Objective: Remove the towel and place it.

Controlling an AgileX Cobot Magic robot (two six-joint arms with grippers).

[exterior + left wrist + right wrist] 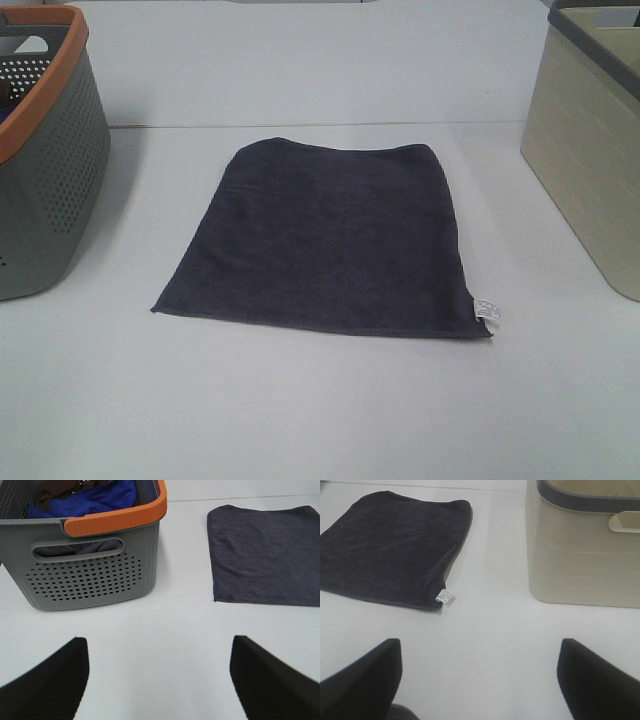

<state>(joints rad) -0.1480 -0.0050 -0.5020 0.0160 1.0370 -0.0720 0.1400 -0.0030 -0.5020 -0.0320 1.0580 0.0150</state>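
The dark charcoal-grey towel [330, 240] lies flat on the white table in the middle of the high view, its small white tag [487, 312] at the near right corner. It also shows in the left wrist view [265, 555] and in the right wrist view [390, 550], where the tag [445, 597] is plain. My left gripper [159, 680] is open and empty, over bare table short of the towel and the grey basket. My right gripper [479, 680] is open and empty, over bare table short of the towel's tag corner. Neither gripper shows in the high view.
A grey perforated basket with an orange rim [45, 150] stands at the left; the left wrist view shows its wall [90, 575] and blue and brown cloth [95, 497] inside. A beige bin with a dark rim [590, 150] stands at the right, also in the right wrist view [580, 555].
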